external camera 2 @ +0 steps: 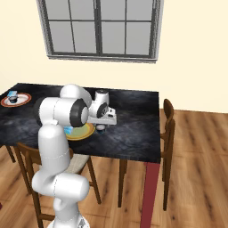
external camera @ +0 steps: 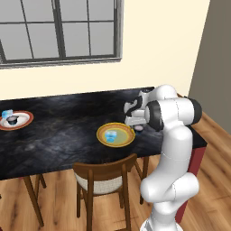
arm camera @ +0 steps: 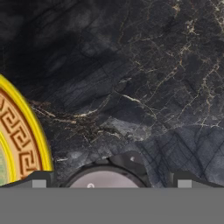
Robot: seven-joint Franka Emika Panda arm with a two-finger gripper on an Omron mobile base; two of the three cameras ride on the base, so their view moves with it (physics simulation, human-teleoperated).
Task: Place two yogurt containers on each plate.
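the end effector (arm camera: 109, 183) hung low over the dark marble worktop (external camera: 67, 122), its jaws spread wide and gripping nothing. in the hand view its two dark fingertips (arm camera: 38, 180) stood either side of a round yogurt cup with a dark rim (arm camera: 107, 175), which sat on the worktop just beside the yellow-orange plate (arm camera: 26, 144), close to its rim but apart from it. in the left base view this cup (external camera: 139, 128) peeked out under the hand, to the right of that plate (external camera: 128, 137).

one light blue cup (external camera: 111, 135) already sat in the middle of the yellow-orange plate. far off at the left end of the worktop, the white plate with the red-brown rim (external camera: 25, 122) carried a blue cup (external camera: 6, 114) and a dark-topped cup (external camera: 12, 120). so, as i judged it, only the cup between the jaws remained to be moved.

the risks looked plain. the cup was tiny and low, so if the hand closed too high the fingers could slip over its top and miss. if the hand came down off centre, one fingertip could nudge the cup sideways against the plate's rim or tip it. once lifted, a low carry could catch the raised rim, and a careless set-down could bump the blue cup already there.
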